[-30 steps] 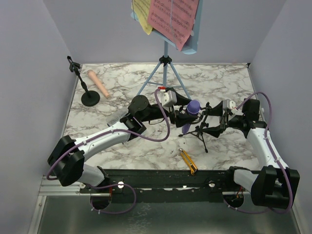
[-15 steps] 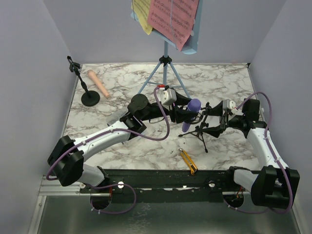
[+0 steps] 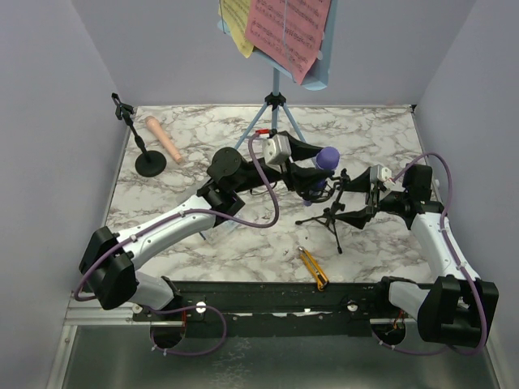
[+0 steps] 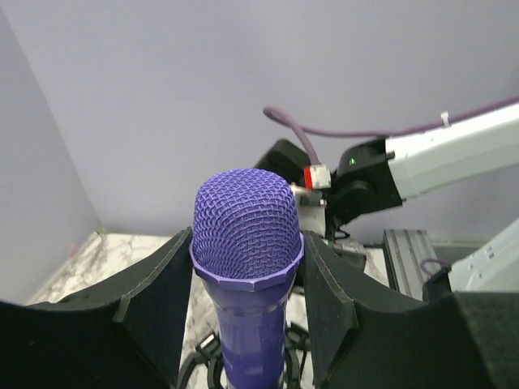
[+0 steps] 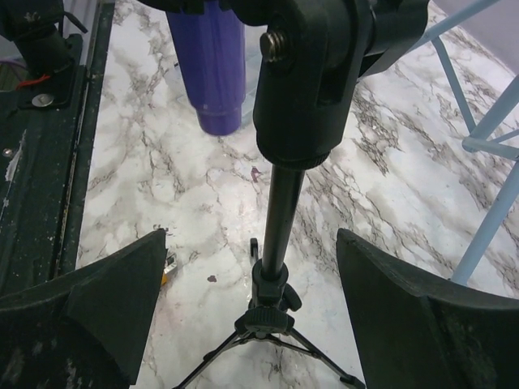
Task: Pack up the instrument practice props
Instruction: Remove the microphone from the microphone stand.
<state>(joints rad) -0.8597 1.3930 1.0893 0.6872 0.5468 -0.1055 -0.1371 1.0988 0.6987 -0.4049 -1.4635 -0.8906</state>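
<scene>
Item 1. Purple mesh-headed microphone (image 4: pixel 242 212): upright at mid-table, clamped between the two black fingers (image 4: pixel 158 304) of the left hand (image 4: pixel 246 237), which press on its collar just under the head. Its lower end (image 5: pixel 208 89) hangs clear of the white marble-patterned table (image 3: pixel 381 138). A black ring shows round its shaft; whether it is seated there cannot be told.

Item 2. Black tripod mic mount (image 5: pixel 276 219): standing just right of the microphone, its pole between the fingers of the right hand (image 5: pixel 251 267), which stand wide apart and touch nothing.

Item 3. Beige microphone (image 3: pixel 162 138): lying at the far left of the table, well apart from both hands.

Item 4. Black round-base mic mount (image 3: pixel 149 160): upright, just beside the beige microphone.

Item 5. Light-blue music rack on tripod legs (image 3: pixel 273 113): at the far edge, behind the left hand, carrying a pink sheet-music page (image 3: pixel 288 28) and a yellow sheet-music page (image 3: pixel 236 24).

Item 6. Yellow-and-black utility knife (image 3: pixel 312 269): near edge, centre.
</scene>
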